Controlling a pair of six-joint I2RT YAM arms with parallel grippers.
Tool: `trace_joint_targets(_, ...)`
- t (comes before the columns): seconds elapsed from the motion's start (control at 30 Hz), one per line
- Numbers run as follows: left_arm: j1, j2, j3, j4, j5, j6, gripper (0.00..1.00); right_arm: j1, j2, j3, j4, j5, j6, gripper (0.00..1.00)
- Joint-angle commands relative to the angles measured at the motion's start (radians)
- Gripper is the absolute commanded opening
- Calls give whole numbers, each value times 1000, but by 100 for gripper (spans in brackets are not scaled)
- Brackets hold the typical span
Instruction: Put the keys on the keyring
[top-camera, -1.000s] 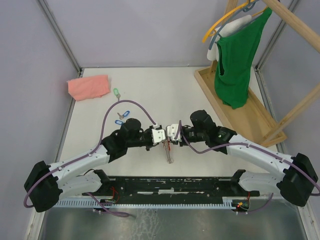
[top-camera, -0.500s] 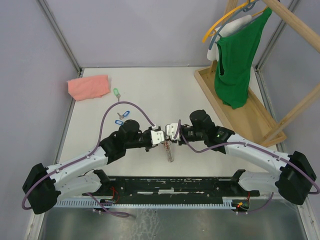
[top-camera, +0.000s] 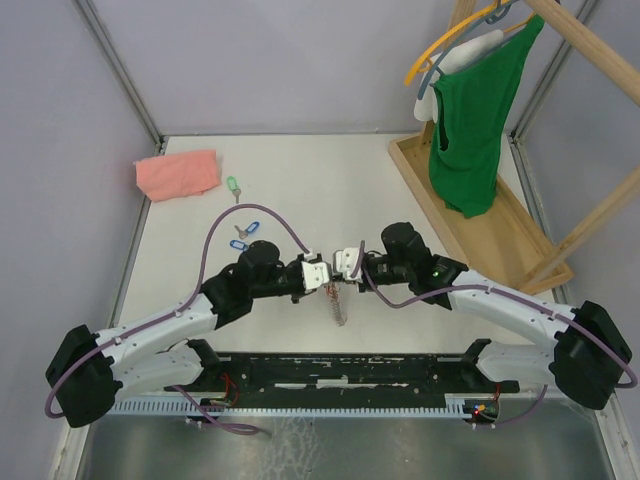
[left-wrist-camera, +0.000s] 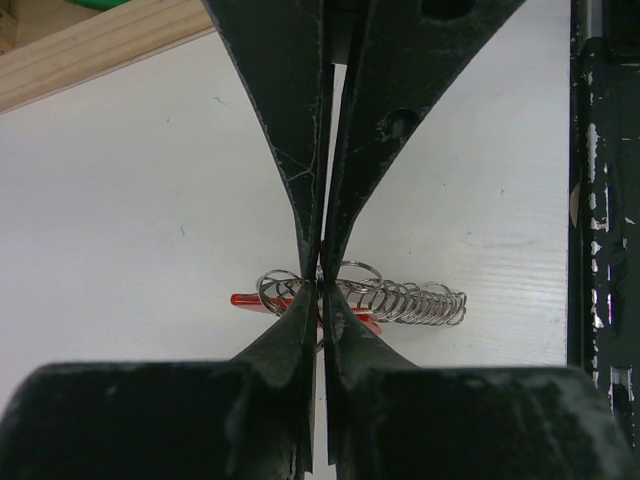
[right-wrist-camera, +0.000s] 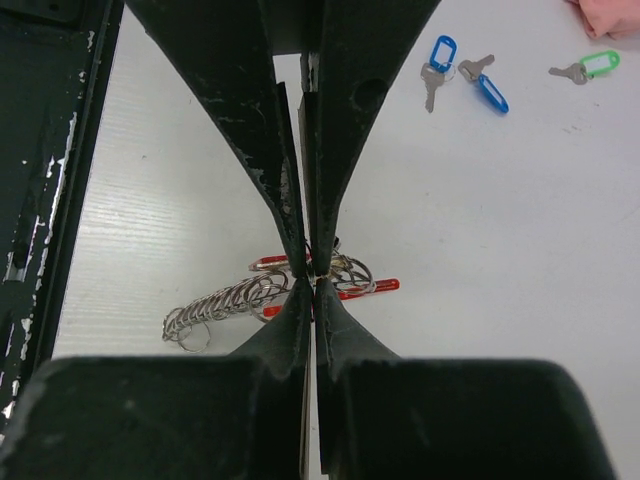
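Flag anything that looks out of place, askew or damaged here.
Nothing stands out. The keyring lies between the arms, with the left gripper and right gripper both shut on its loops. Two blue keys and a green key lie loose farther out, looking intact.

table (top-camera: 300, 170), keyring (top-camera: 340, 308), 3 keys (top-camera: 250, 228), pink cloth (top-camera: 177, 174)

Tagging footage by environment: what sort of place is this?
Probably a lab test cell, not a home: plain grey panel walls close in a white table, with staged props: a green top hanging on a wooden rack and a pink cloth.
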Motion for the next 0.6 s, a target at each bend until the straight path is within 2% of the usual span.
trace_joint_targets(0.0,3,-13,-28,146,4,-14,13,-24,-13,-46,191,-59,67,1)
trace_joint_targets(0.1,66,-37,-80,244,80,-68,23,-54,-31,-95,321,-97,123,1)
trace_joint_targets(0.2,154,-47,-127,359,215,-149,27,-86,-41,-145,483,-142,182,1)
trace_joint_targets(0.33,214,-22,-136,415,327,-208,27,-112,-33,-183,642,-190,244,1)
trace_joint_targets(0.57,228,23,-130,469,387,-240,21,-122,0,-218,827,-228,326,1)
